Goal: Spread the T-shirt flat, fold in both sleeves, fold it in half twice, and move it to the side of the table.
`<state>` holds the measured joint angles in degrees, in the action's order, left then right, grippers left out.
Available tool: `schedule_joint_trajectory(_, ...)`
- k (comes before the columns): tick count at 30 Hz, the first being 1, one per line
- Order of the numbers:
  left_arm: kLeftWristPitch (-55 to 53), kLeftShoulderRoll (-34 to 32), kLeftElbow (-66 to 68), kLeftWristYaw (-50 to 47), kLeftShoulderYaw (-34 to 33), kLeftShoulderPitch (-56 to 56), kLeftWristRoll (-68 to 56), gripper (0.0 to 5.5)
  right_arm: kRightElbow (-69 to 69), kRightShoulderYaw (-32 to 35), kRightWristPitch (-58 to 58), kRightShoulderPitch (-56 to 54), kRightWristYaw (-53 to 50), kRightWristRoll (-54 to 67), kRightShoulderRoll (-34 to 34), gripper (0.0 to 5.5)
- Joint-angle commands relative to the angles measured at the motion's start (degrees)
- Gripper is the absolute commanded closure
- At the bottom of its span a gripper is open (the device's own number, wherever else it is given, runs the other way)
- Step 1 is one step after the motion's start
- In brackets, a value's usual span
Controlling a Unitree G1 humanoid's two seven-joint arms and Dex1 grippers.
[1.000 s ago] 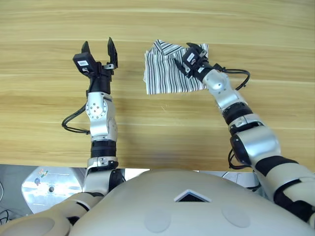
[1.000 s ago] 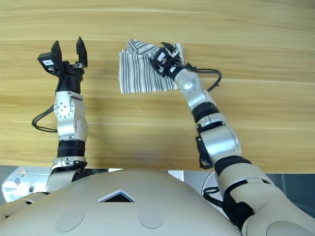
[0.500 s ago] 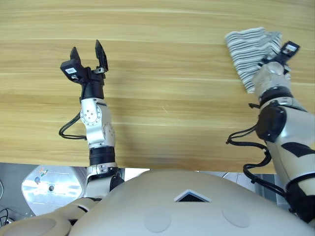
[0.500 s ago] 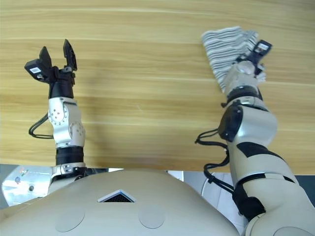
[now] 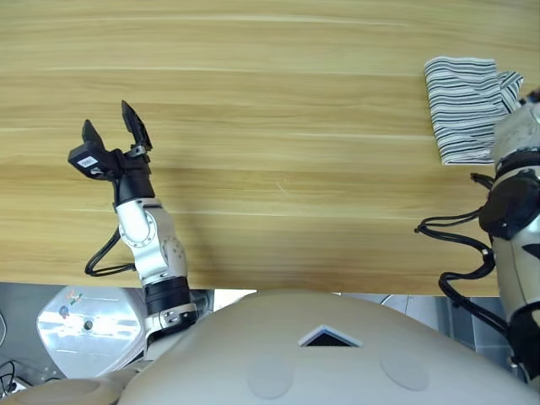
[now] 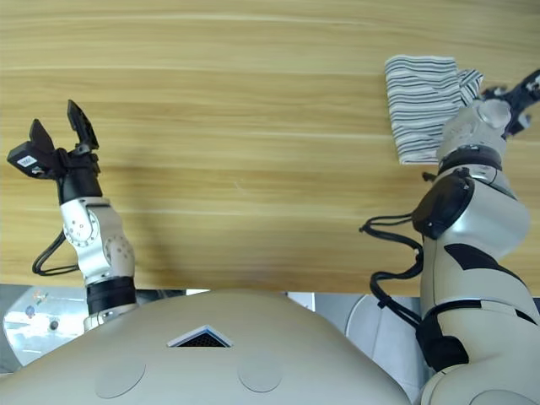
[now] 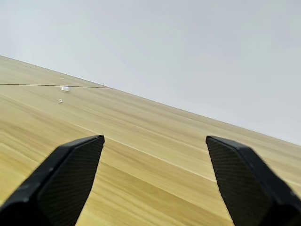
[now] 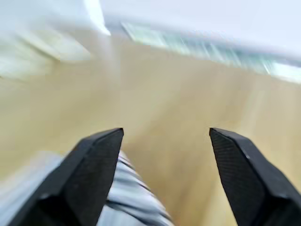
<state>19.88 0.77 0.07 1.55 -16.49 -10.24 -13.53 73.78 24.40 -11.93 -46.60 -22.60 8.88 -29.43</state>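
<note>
t-shirt [image 5: 462, 105], folded, lies at the right side of the table [image 5: 278, 126] as tasked; right gripper [image 8: 164, 133] wide, apparently empty; left gripper [image 5: 108, 125] wide, idle.

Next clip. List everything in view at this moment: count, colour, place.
folded black-and-white striped T-shirt: one, black and white stripes, lying on the table's right side
light wooden table: one, pale wood grain, spanning the head views
small white speck: one, white, on the tabletop ahead of the left end effector
left end effector: one, black, open and holding nothing, over the table's left side
right end effector: one, black, open and holding nothing, at the T-shirt's right edge
</note>
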Motion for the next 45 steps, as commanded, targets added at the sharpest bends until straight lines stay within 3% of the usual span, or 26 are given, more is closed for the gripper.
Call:
schedule_joint_trajectory(1, -2.28, -0.49, -0.15, -4.74, -0.53, 0.56, 4.92, 1.48, -12.78, -16.16, -18.08, -2.78, 7.68, -12.18, 11.79, 2.12)
schedule_joint_trajectory(4, -5.76, -1.76, 1.16, -7.41, 1.15, 5.49, 9.39, 1.48, -17.47, -28.08, -22.84, 0.22, 9.51, -21.34, 21.09, 2.12)
schedule_joint_trajectory(6, -9.22, -2.82, 4.65, -9.50, 1.21, 12.76, 10.40, 1.48, -13.01, -31.09, -21.23, 0.06, 10.35, -23.06, 26.91, 2.12)
schedule_joint_trajectory(11, -7.66, -5.80, 24.63, -13.92, 2.11, 31.96, 13.78, 1.48, -2.78, -24.01, -10.65, -2.18, 12.40, -14.99, 33.14, 2.12)
schedule_joint_trajectory(14, -1.47, -5.33, 35.58, -14.64, 3.74, 34.94, 15.59, 1.48, -1.72, -22.49, -9.92, -0.39, 12.59, -13.58, 33.04, 2.12)
schedule_joint_trajectory(17, 3.61, -3.07, 42.52, -6.58, 8.87, 32.46, 15.95, 1.48, -3.75, -22.79, -13.28, 6.49, 14.70, -14.33, 30.03, 2.12)
schedule_joint_trajectory(24, 6.38, 2.80, 44.66, -0.99, 14.11, 32.92, 15.01, 1.48, -24.19, -22.00, -18.57, 26.74, 15.31, -14.17, 23.64, 2.12)
schedule_joint_trajectory(35, -2.81, 5.52, 34.32, -7.63, 12.18, 27.88, 12.85, 1.48, -39.75, -22.65, -9.27, 34.58, 16.53, -14.15, 24.05, 2.12)
schedule_joint_trajectory(40, -14.41, 8.18, 35.49, -14.74, 11.78, 29.26, 13.18, 1.48, -42.56, -23.68, -5.64, 35.17, 14.60, -15.86, 25.80, 2.12)
schedule_joint_trajectory(45, -13.06, 9.91, 35.63, -16.82, 13.32, 29.24, 13.61, 1.48, -43.16, -23.93, -0.99, 34.42, 11.38, -17.41, 27.41, 2.12)
